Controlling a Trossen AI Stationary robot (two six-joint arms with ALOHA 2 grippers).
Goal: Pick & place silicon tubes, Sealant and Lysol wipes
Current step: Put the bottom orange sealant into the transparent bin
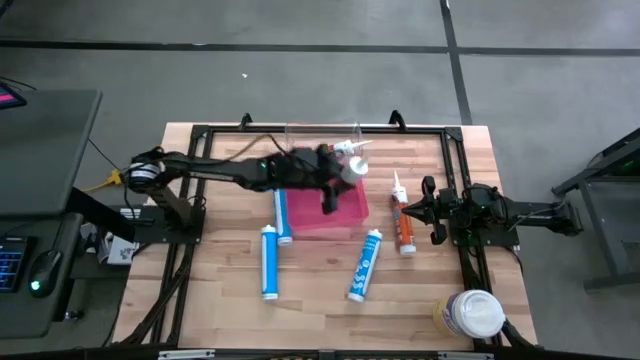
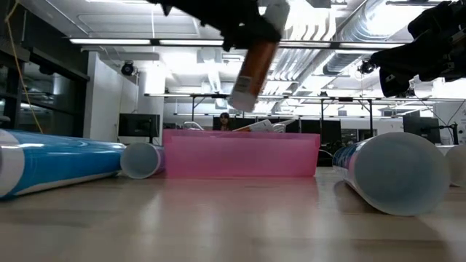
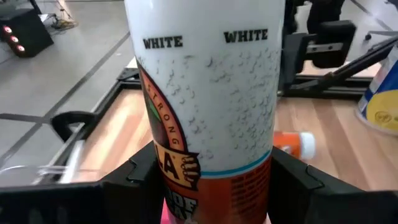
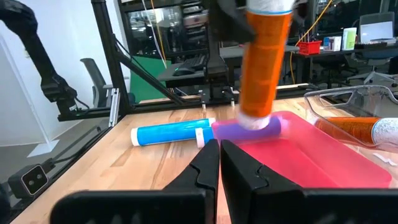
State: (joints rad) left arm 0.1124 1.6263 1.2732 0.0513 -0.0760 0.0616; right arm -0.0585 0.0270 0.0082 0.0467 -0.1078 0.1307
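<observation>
My left gripper [image 1: 335, 183] is shut on an orange-and-white sealant cartridge [image 2: 251, 69] above the pink tray [image 1: 345, 222]. The cartridge fills the left wrist view [image 3: 205, 93] and also shows in the right wrist view [image 4: 264, 62]. My right gripper [image 1: 430, 210] waits shut and empty at the table's right, its fingers [image 4: 219, 163] together. The Lysol wipes canister [image 1: 472, 313] stands upright at the near right corner. An orange tube [image 1: 402, 225] and blue tubes [image 1: 269, 262] [image 1: 365, 265] lie flat on the table. One blue tube [image 1: 283, 215] lies against the tray's left wall. My left gripper pinches the cartridge's round body [image 3: 211, 165] between its two fingers [image 3: 134, 180], about where the white part meets the orange part. The fingers lie across the cartridge. It hangs nearly upright, a little tilted, with its lower end [image 2: 242, 98] clear above the tray.
A clear plastic container [image 1: 320, 140] with another orange cartridge [image 4: 357, 127] stands behind the tray at the far side. A black metal frame [image 1: 455, 160] runs around the table. Bare wood lies at the near middle and near left.
</observation>
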